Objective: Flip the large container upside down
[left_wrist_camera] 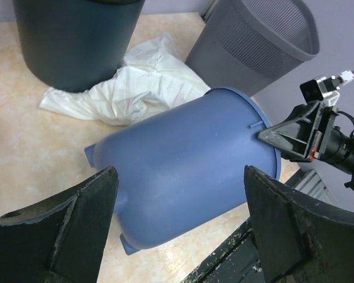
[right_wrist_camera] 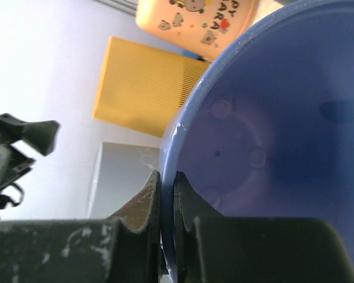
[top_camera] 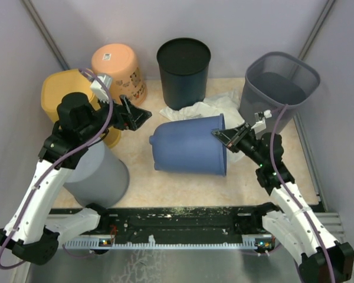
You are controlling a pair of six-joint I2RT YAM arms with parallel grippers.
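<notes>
The large blue container (top_camera: 189, 144) lies on its side in the middle of the table, its open mouth facing right and its base facing left. My right gripper (top_camera: 229, 137) is shut on the container's rim. In the right wrist view one finger is outside and one inside the rim (right_wrist_camera: 176, 147), with the gripper (right_wrist_camera: 167, 177) pinching it. My left gripper (top_camera: 135, 115) is open and empty, above and to the left of the container's base. In the left wrist view its fingers (left_wrist_camera: 76, 218) frame the blue container (left_wrist_camera: 189, 147) from a distance.
A black bin (top_camera: 183, 65) and a grey mesh bin (top_camera: 280, 82) stand at the back. An orange upturned pot (top_camera: 119, 68), a yellow bin (top_camera: 71, 94) and a grey bin (top_camera: 97, 171) crowd the left. A white cloth (top_camera: 200, 109) lies behind the blue container.
</notes>
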